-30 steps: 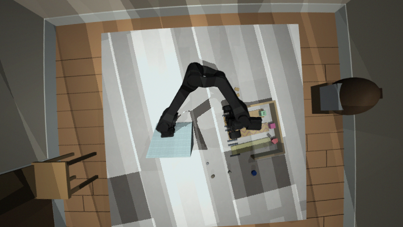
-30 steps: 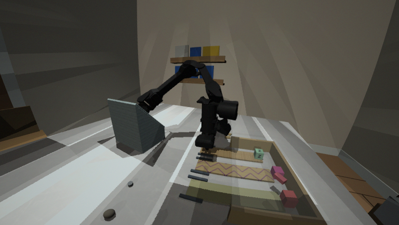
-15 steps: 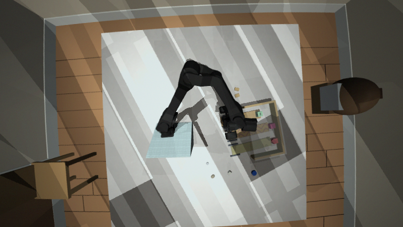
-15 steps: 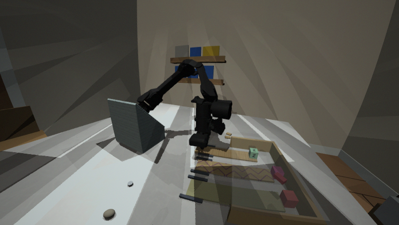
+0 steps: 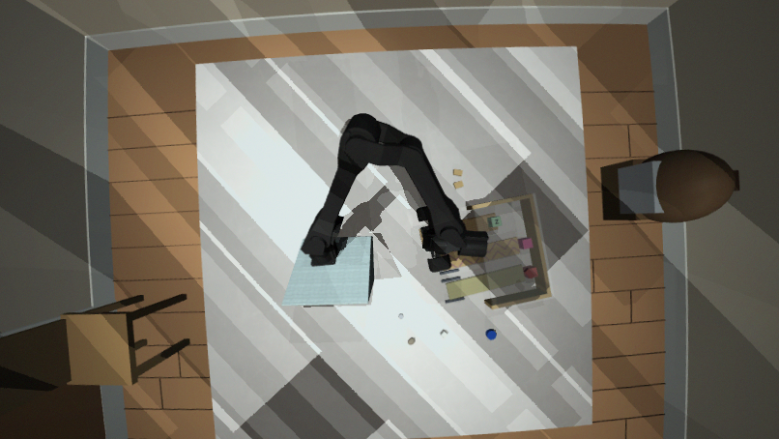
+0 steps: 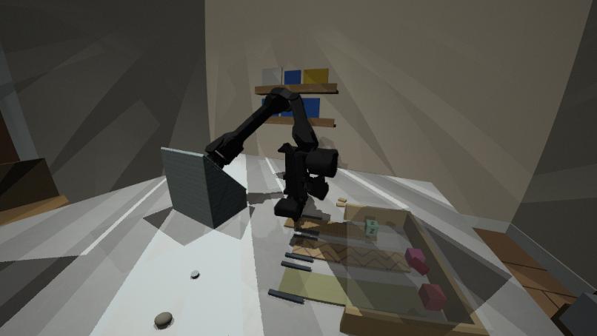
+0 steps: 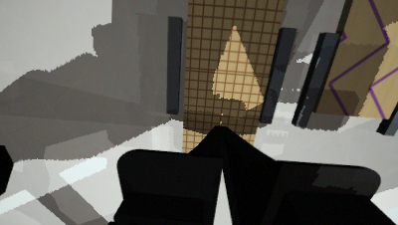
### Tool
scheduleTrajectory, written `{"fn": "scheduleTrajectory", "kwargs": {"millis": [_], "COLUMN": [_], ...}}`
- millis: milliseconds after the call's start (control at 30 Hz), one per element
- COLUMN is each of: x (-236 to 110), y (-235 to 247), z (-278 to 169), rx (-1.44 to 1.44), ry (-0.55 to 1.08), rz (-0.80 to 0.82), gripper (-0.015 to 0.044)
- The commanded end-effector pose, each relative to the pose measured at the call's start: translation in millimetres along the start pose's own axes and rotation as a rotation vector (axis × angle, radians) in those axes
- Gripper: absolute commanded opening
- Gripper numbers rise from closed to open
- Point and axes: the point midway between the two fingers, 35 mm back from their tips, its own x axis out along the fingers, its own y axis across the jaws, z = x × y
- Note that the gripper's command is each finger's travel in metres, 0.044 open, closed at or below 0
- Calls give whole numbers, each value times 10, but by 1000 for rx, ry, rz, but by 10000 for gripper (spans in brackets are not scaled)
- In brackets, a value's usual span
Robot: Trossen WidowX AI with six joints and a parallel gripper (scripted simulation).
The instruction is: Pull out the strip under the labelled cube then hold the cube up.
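The black arm (image 6: pixel 267 115) rises from its base behind a grey wedge block (image 6: pixel 200 189), bends at a high elbow and drops its forearm steeply, so the tool (image 6: pixel 292 213) points down at the worktop (image 6: pixel 125 250). The tool is fully closed, its two fingers pressed together, and the tips sit on or just above the near end of the grid-patterned strip (image 7: pixel 234 45); whether anything as thin as that strip is pinched between them cannot be made out.

The labelled cube (image 6: pixel 371 227), pale green with a dark letter, rests on the far part of that same grid strip, well ahead of the tool and inside the wooden tray (image 6: pixel 434 246). Beside the grid strip lies the zigzag strip (image 6: pixel 350 254) carrying a pink cube (image 6: pixel 414 255), and beyond that an olive strip (image 6: pixel 317 288) with a red cube (image 6: pixel 432 296). Short dark bars (image 7: pixel 174 65) flank the strip ends on either side of the tool.

From the wrist, the fingers' black bodies fill the lower frame and hide the strip's end. From above, the forearm covers the grid strip's near half, and shadow dims the tray.
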Motion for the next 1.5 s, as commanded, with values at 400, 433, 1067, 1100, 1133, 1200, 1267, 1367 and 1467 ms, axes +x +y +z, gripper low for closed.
{"fn": "scheduleTrajectory", "kwargs": {"millis": [400,433,1067,1100,1133,1200,1267,1367,1467], "x": [39,39,34,33,33,33,32,31,30], "y": [16,16,21,21,21,22,22,23,24], "z": [-325,-340,-613,-627,-641,-674,-705,-750,-795], "rx": [7,7,8,8,8,8,8,9,9], "ry": [24,24,25,25,25,25,25,26,26], "rz": [2,2,2,2,2,2,2,2,2], "gripper": [0,0,0,0,0,0,0,0,0]}}
